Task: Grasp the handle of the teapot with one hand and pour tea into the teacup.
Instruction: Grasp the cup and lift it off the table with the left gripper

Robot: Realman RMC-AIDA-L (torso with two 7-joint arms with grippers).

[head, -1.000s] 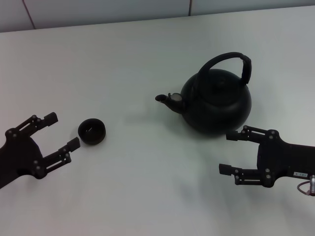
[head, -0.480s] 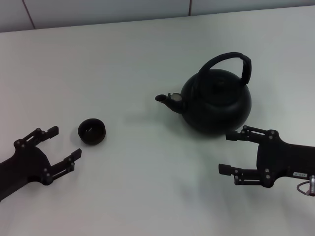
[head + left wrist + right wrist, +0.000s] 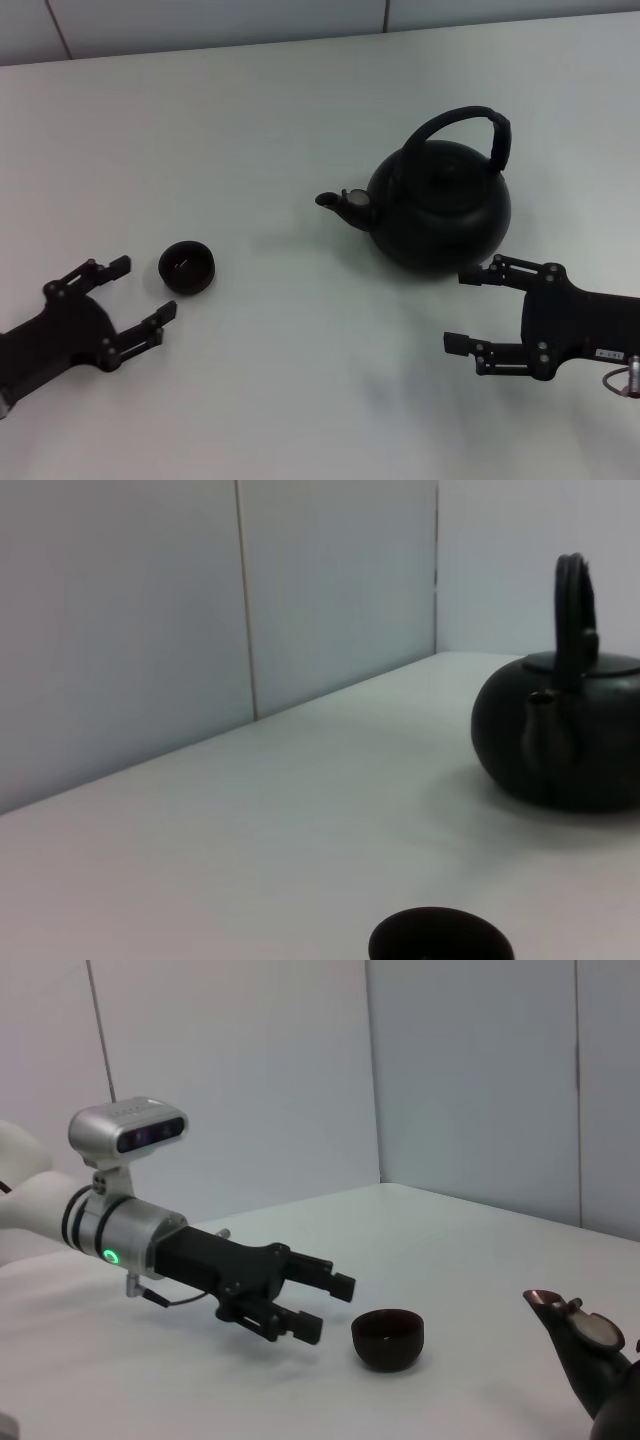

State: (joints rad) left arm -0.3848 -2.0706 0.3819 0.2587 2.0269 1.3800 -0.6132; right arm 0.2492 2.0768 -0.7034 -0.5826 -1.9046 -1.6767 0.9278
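Since the earlier frames the left pincer (image 3: 138, 290) has moved down toward the surface and slid slightly inward, and it still sits beside the teacup (image 3: 187, 268); the right pincer (image 3: 468, 310) has not shifted.

From the head view, the teacup stands upright on the pale surface (image 3: 280, 110), well apart from the teapot (image 3: 440, 205). The teapot's short spout points toward the teacup, and its handle (image 3: 470, 125) arches over the lid with the thicker wrapped part on the side away from the teacup. Both fingers of the left pincer are spread wide and hold nothing. The right pincer, also spread and empty, lies just on the near side of the teapot without touching it. Nothing lies between teacup and teapot. Grey wall panels run along the far edge of the surface.

From the left wrist view, the teacup's rim (image 3: 440, 942) shows close by, the teapot (image 3: 560, 740) farther off beyond it, and panelled walls meet in a corner behind.

From the right wrist view, the left pincer (image 3: 330, 1305) reaches toward the teacup (image 3: 388, 1338) with fingers apart, just short of it; the teapot's spout (image 3: 575, 1335) shows at the frame's edge.
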